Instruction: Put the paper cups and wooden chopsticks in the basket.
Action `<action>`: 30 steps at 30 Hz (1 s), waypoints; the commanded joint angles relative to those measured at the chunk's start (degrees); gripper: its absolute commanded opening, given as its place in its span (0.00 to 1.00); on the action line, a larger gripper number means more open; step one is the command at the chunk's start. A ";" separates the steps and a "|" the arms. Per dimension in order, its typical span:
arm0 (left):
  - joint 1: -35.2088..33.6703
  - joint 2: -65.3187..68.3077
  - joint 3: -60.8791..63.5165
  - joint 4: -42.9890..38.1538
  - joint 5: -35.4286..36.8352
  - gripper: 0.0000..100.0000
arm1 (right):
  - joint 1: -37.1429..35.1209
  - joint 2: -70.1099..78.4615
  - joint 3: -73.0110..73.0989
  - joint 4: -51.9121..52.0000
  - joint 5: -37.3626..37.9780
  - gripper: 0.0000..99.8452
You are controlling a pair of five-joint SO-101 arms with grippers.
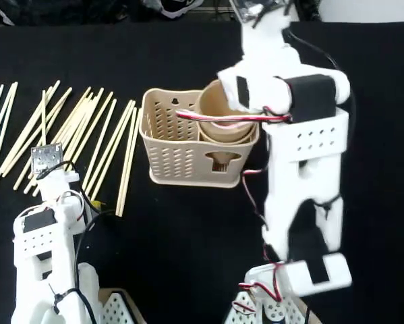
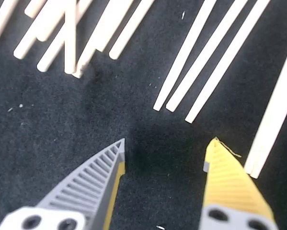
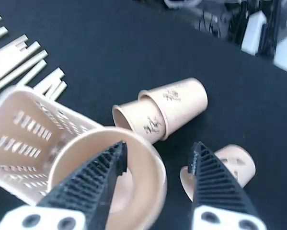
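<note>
left gripper [image 2: 165, 143] partly open, empty, chopsticks [image 2: 196, 62] lying flat just ahead of its tips; likely light, stiff, slippery, best pinched mid-length; right gripper [image 3: 157, 153] open, empty, above a paper cup [image 3: 150, 165] in the basket [image 3: 18, 124]; loose cups [image 3: 177, 103] beyond, probably thin, crushable, take by the rim

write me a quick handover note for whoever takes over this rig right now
Left gripper: open, empty, low over the table, just short of the chopsticks' ends.
Right gripper: open, empty, above the cup in the basket.
Done: at least one paper cup sits upright in the basket.
Left: a nested pair of cups and a single cup lie on their sides on the table beside the basket. All the chopsticks in view lie on the table; none can be seen in the basket.
</note>
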 commanded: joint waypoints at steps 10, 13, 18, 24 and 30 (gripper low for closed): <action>0.40 -0.88 -0.13 -0.70 -0.79 0.26 | 5.63 0.75 -4.18 3.60 6.77 0.23; 0.48 -0.88 -0.13 -0.70 -0.79 0.26 | 10.99 -5.14 1.45 3.60 15.30 0.23; 0.57 -0.88 -0.13 -0.53 -0.79 0.26 | 21.54 -14.29 17.36 2.46 32.26 0.23; 0.57 -0.88 -0.13 -0.44 -0.79 0.26 | 28.84 -15.69 40.66 -10.02 42.02 0.23; 0.57 -0.88 -0.13 -0.62 -0.79 0.26 | 30.24 -14.02 63.34 -36.04 41.93 0.23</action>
